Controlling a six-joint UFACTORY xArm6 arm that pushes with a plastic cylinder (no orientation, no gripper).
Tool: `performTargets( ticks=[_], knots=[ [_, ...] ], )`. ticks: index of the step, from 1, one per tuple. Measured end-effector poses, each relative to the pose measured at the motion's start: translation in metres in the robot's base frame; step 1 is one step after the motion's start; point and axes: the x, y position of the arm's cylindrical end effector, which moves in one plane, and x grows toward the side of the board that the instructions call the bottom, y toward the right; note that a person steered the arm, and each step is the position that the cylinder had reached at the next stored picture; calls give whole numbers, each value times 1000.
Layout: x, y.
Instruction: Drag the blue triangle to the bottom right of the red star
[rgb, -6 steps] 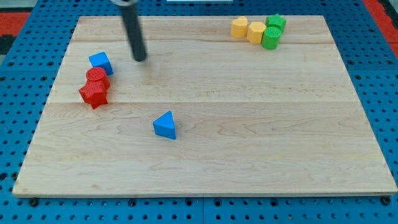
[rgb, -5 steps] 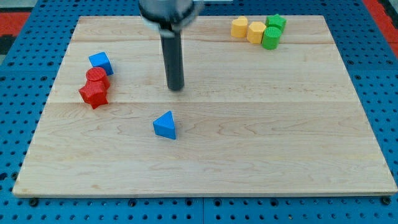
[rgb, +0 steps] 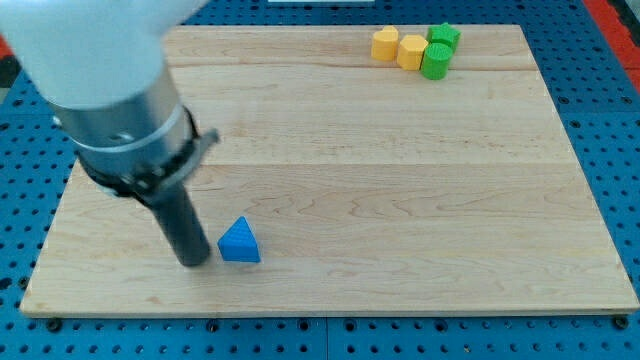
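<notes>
The blue triangle (rgb: 239, 242) lies near the board's bottom edge, left of centre. My tip (rgb: 193, 262) rests on the board just to the triangle's left, close to it or touching it. The arm's large white and grey body fills the view's upper left and hides the red star, the red cylinder and the blue cube that lie there.
Two yellow blocks (rgb: 399, 46) and two green blocks (rgb: 438, 50) sit clustered at the board's top right. The wooden board (rgb: 400, 200) lies on a blue perforated base, with its bottom edge just below my tip.
My tip has swung from above the triangle down to its left side. The triangle has slid down and to the left. The arm now covers the red and blue blocks.
</notes>
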Motion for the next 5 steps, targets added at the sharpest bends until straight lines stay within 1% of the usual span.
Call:
performTargets(
  ticks=[1, 2, 4, 5],
  knots=[
    [27, 33],
    [-25, 23],
    [-98, 38],
    [-141, -20]
  ],
)
